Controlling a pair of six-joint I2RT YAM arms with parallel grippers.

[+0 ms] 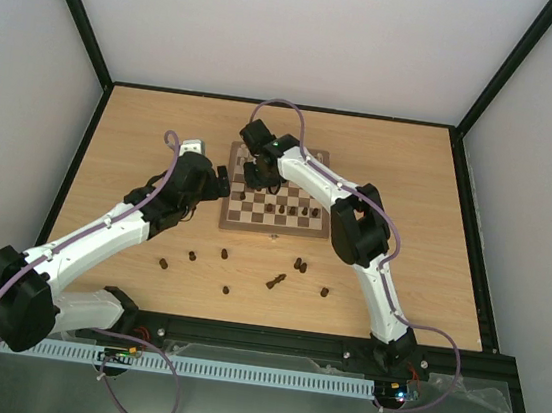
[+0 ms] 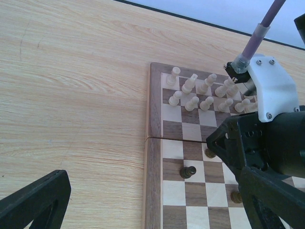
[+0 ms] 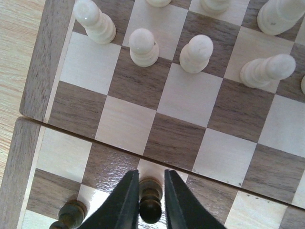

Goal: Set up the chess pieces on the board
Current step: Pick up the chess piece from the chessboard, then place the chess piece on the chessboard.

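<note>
The board (image 1: 299,226) lies mid-table. Cream chess pieces (image 2: 191,102) stand in two rows at its far end, also in the right wrist view (image 3: 143,47). A few dark pieces (image 1: 286,209) stand on the near half. My right gripper (image 3: 151,191) is over the board's left part (image 1: 257,172), fingers close on both sides of an upright dark pawn (image 3: 151,204) resting on a cream square. Another dark pawn (image 3: 71,214) stands beside it. My left gripper (image 1: 221,182) is wide open and empty over the board's left border (image 2: 153,191), near a dark pawn (image 2: 187,171).
Several dark pieces lie loose on the table in front of the board, among them one at the left (image 1: 163,263), a tipped one (image 1: 275,281) and one at the right (image 1: 325,292). The right arm's wrist (image 2: 267,143) fills the right of the left wrist view.
</note>
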